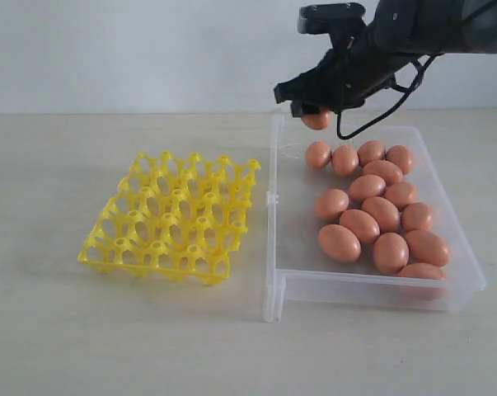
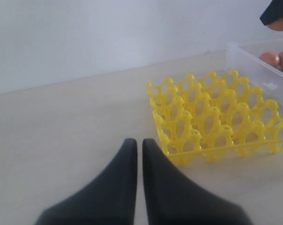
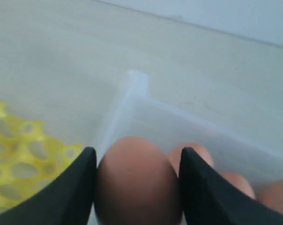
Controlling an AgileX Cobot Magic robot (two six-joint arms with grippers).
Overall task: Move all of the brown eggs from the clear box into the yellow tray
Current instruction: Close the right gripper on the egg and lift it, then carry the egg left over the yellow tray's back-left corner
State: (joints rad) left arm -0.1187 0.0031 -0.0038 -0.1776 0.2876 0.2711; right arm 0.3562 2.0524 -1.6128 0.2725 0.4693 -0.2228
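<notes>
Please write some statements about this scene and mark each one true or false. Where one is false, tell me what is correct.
1. The right gripper holds a brown egg. True.
2. The yellow tray already contains eggs. False: every cup is empty.
3. The left gripper is open. False: it is shut and holds nothing.
4. In the exterior view, the clear box lies to the right of the yellow tray. True.

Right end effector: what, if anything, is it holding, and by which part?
One brown egg, gripped by its opposite sides between the fingers, above a corner of the clear box.
</notes>
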